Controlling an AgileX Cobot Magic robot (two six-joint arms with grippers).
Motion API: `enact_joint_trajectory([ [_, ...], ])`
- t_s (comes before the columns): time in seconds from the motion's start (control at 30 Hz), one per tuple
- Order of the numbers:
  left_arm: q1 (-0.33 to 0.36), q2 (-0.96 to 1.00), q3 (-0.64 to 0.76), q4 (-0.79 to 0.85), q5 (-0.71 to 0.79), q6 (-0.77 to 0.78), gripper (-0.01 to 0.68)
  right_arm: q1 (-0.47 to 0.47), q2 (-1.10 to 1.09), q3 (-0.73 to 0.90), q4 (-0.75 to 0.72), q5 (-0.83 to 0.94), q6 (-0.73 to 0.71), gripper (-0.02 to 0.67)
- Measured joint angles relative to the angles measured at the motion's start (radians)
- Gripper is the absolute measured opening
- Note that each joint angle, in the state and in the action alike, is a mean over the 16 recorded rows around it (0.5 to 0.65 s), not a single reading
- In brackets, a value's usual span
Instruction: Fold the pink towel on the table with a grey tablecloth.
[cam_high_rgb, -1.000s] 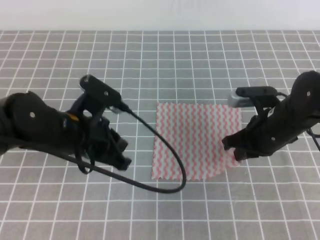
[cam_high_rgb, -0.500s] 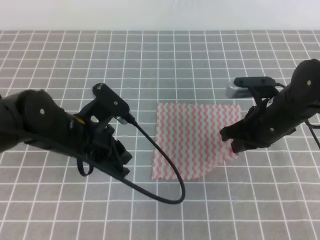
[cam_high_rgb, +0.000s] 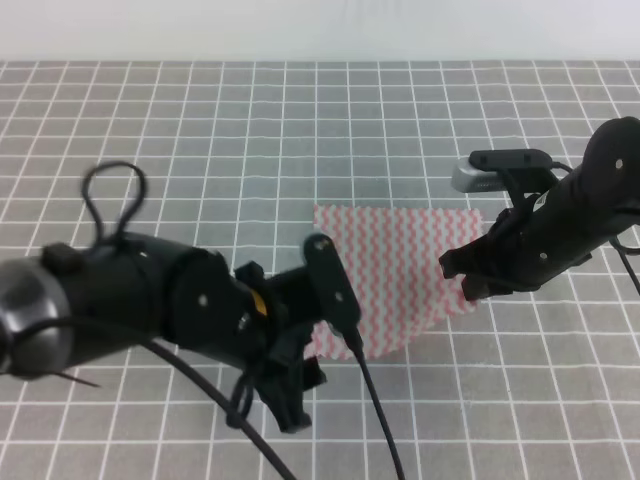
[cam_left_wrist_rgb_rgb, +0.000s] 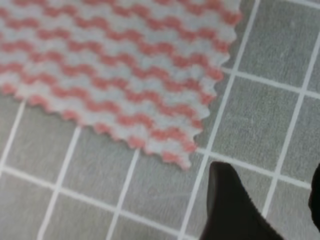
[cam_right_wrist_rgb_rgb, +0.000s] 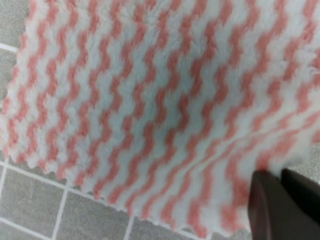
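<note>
My left gripper (cam_left_wrist_rgb_rgb: 265, 200) with fingers parted, poised just off the near corner of the pink towel (cam_high_rgb: 400, 270), towel spread mid-table on the grey tablecloth (cam_high_rgb: 300, 130), my right gripper (cam_high_rgb: 468, 288) pinching the towel's lifted right corner

Only off-task item I can see is a plain white band (cam_high_rgb: 320, 28) across the full top of the high view, featureless, evenly lit, straight lower edge, and I can't tell if it's wall or floor.
</note>
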Motion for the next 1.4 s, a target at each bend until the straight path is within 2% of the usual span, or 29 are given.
enact_joint_trajectory([
  [0.3, -0.039, 0.042, 0.000, 0.059, -0.066, -0.020, 0.319, -0.001, -0.004, -0.042, -0.001, -0.001, 0.000, -0.016],
  [1.4, -0.040, 0.126, 0.000, 0.100, -0.252, -0.020, 0.320, -0.002, -0.003, -0.071, -0.003, -0.047, 0.001, -0.016],
])
